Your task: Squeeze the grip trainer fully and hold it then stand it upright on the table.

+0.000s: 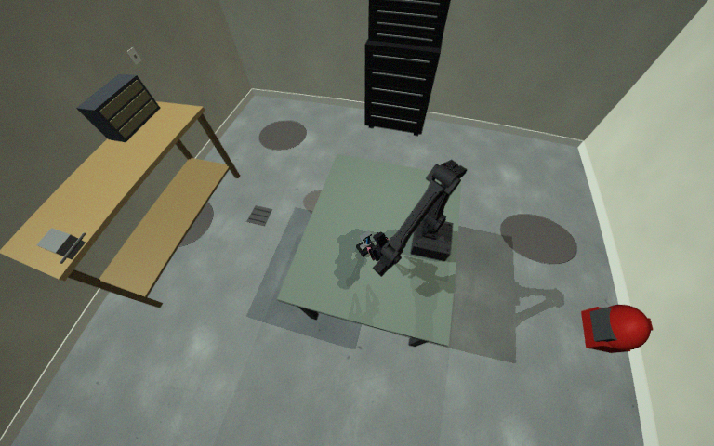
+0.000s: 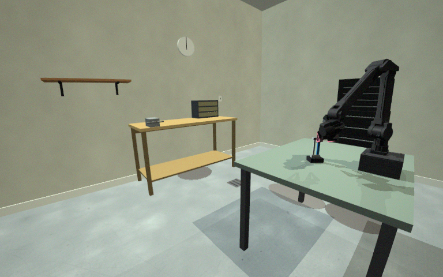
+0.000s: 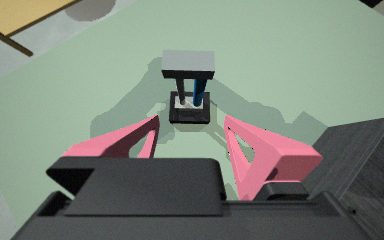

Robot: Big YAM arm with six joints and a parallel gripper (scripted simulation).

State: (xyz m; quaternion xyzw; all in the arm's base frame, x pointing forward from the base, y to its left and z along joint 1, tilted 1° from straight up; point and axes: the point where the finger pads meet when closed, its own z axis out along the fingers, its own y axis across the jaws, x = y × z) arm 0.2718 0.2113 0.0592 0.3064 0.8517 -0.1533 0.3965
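Our gripper point(image 3: 191, 134) hangs with its pink fingers apart and empty, the upright grip trainer point(image 3: 189, 92) at twelve o'clock just beyond them. We judge the squeeze already done. Next we need to move clear of the thin bar point(image 3: 180, 91) and blue bar point(image 3: 200, 92).

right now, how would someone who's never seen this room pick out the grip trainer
Find the pale green table with the black robot arm on it. Just beyond the arm's open pink-fingered gripper the grip trainer stands upright: a black base and a grey top cap joined by a thin dark bar and a thicker blue one.
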